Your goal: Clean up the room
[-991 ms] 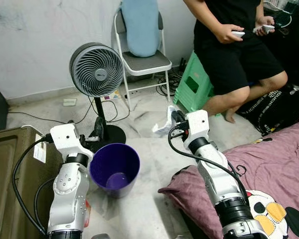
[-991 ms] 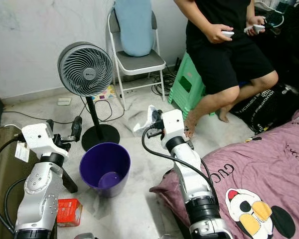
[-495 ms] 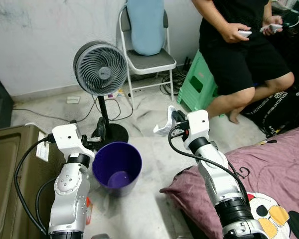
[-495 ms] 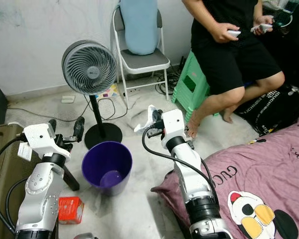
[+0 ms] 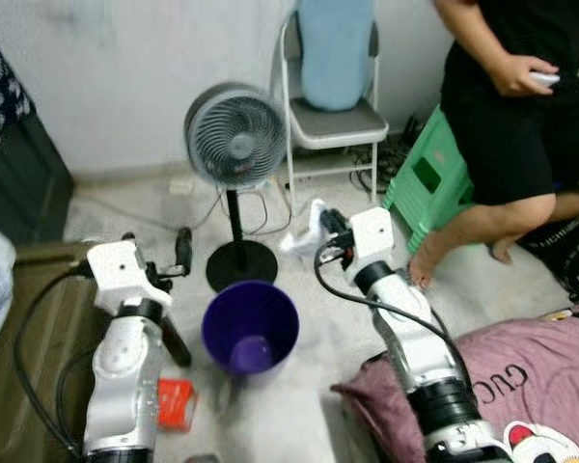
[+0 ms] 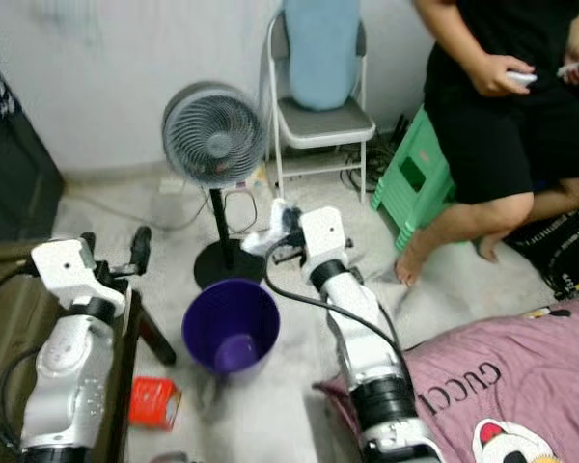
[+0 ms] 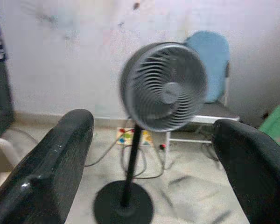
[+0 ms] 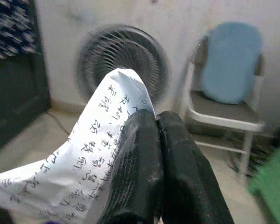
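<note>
The sheet of printed paper (image 8: 98, 168) is pinched at one edge by the right hand (image 8: 158, 140), whose two black fingers are pressed together on it; most of the sheet hangs loose to one side. The purple bin (image 5: 250, 326) stands on the floor below this hand and toward the robot's left, mouth up and apparently empty. To finish well, the hand should travel across until the dangling sheet is wholly over the rim, then sink a little before letting go, since light paper may drift. The right arm reaches forward, forearm raised, with the wrist to the right of the bin and a little beyond it. The left hand (image 5: 156, 253), fingers spread apart and holding nothing, hovers beside the bin, pointing toward the standing fan (image 5: 235, 135).
</note>
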Controlling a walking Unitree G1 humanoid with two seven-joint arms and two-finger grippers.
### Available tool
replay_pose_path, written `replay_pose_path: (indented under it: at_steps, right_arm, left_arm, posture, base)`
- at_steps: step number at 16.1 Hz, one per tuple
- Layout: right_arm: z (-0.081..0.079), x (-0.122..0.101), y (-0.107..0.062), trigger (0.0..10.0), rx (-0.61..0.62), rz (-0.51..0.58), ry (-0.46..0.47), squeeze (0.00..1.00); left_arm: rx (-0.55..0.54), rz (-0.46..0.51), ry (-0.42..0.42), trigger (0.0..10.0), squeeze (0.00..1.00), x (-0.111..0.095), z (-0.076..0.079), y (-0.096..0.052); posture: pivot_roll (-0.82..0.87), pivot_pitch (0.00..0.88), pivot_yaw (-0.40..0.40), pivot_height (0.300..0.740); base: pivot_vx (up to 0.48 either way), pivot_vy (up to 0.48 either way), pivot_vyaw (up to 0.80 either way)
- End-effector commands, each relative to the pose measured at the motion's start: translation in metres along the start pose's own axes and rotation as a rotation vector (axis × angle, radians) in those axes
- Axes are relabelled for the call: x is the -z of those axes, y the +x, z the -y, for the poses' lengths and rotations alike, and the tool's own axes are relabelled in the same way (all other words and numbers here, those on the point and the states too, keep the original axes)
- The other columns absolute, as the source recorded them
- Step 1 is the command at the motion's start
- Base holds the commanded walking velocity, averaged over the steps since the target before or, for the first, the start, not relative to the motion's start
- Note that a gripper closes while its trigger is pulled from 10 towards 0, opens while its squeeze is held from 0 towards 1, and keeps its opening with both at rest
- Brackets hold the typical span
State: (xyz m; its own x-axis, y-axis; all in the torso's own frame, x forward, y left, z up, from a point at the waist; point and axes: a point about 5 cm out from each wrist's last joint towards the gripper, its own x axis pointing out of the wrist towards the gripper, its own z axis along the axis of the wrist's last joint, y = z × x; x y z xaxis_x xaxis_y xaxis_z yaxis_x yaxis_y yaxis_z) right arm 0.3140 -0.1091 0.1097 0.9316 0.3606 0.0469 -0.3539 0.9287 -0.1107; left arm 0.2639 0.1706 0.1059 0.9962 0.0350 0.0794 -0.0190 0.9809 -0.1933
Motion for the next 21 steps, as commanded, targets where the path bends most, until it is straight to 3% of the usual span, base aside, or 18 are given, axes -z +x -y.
replay_pose_path:
  at_steps: [1,6,10,14,16,21]
  right_arm:
    - [0.005,-0.001,-0.001,10.0,0.020,0.003,0.002,0.00]
    - [0.004,-0.001,0.000,10.0,0.018,0.004,-0.001,0.00]
    - [0.003,-0.002,-0.001,10.0,0.009,0.013,-0.016,0.00]
    - [0.002,-0.002,0.002,10.0,0.007,0.012,-0.006,0.00]
    - [0.000,-0.001,0.003,10.0,0.007,0.009,-0.003,0.00]
    - [0.003,-0.001,0.005,10.0,0.031,0.008,0.006,0.00]
  left_arm:
    - [0.024,-0.001,0.000,10.0,0.00,0.000,0.004,0.001]
    - [0.011,-0.010,0.006,10.0,0.00,0.001,0.003,0.001]
    - [0.023,0.006,0.014,10.0,0.00,-0.002,0.001,-0.001]
    - [0.110,0.007,0.078,10.0,0.00,-0.004,-0.006,-0.008]
    - [0.161,-0.001,0.091,10.0,0.00,-0.004,-0.008,-0.014]
    - [0.363,-0.013,0.121,10.0,0.00,-0.004,0.006,-0.025]
  posture:
    - [-0.02,0.033,-0.018,0.740]
    - [-0.03,0.033,-0.018,0.740]
    - [-0.02,0.029,-0.017,0.740]
    - [0.00,0.030,-0.026,0.740]
    - [0.00,0.031,-0.026,0.740]
    - [0.00,0.024,-0.022,0.740]
  base:
    - [0.259,0.000,0.00]
    - [0.052,0.000,0.00]
    - [0.000,0.000,0.71]
    - [0.000,0.000,0.80]
    - [0.000,0.000,0.00]
    - [0.000,0.000,0.00]
